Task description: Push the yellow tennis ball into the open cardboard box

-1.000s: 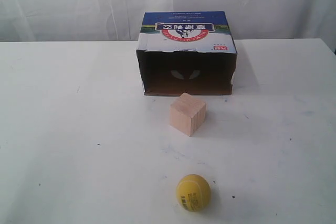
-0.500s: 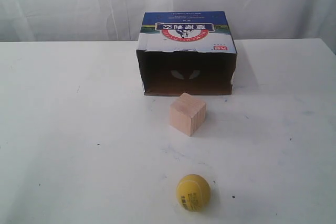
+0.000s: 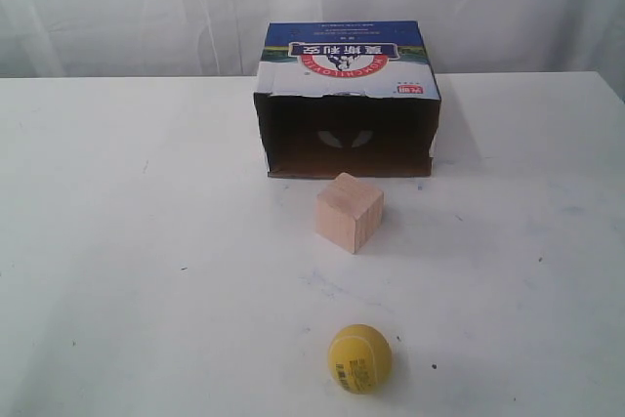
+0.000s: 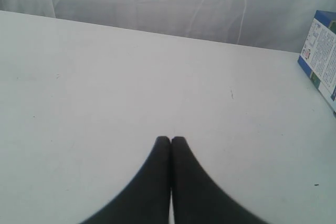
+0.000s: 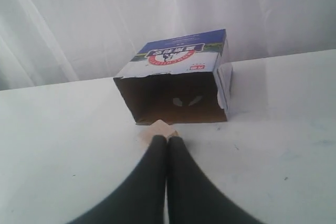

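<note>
The yellow tennis ball (image 3: 359, 359) lies near the front edge of the white table, its dark printed marks facing the camera. The open cardboard box (image 3: 347, 100) lies on its side at the back, blue top up, dark mouth toward the ball. No gripper shows in the exterior view. In the right wrist view my right gripper (image 5: 167, 139) is shut and empty, with the box (image 5: 176, 77) ahead and the ball hidden. My left gripper (image 4: 170, 139) is shut over bare table, with a corner of the box (image 4: 321, 56) at the frame's edge.
A pale wooden cube (image 3: 349, 212) stands between the ball and the box mouth. In the right wrist view the cube (image 5: 157, 127) peeks out just beyond the fingertips. White curtain hangs behind the table (image 3: 137, 241).
</note>
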Robot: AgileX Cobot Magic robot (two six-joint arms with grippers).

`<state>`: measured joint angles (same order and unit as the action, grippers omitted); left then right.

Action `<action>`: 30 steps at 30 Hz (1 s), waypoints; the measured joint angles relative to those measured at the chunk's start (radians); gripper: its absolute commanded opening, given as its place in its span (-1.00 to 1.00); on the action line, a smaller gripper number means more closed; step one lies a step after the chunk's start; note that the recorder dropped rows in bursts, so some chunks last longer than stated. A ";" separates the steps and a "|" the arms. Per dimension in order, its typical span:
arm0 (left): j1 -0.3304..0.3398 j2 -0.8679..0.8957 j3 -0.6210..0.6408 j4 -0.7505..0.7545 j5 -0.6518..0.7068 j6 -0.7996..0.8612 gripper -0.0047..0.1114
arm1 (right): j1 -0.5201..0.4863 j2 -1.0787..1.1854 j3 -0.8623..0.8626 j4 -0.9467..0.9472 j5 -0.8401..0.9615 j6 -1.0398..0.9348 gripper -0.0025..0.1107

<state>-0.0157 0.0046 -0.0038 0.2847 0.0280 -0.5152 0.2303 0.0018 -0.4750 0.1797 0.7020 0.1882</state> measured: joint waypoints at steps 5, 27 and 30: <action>0.000 0.000 0.000 0.000 0.000 0.000 -0.92 | 0.000 0.102 -0.039 0.109 0.002 -0.125 -0.96; 0.000 0.000 0.000 0.000 0.000 0.000 -0.92 | 0.352 1.122 -0.285 0.244 0.013 -0.557 -0.96; 0.000 0.000 0.000 0.000 0.000 0.000 -0.92 | 0.399 1.181 -0.285 0.247 -0.013 -0.557 -0.96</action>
<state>-0.0157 0.0046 -0.0038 0.2847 0.0280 -0.5152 0.6289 1.1831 -0.7597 0.4271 0.6892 -0.3683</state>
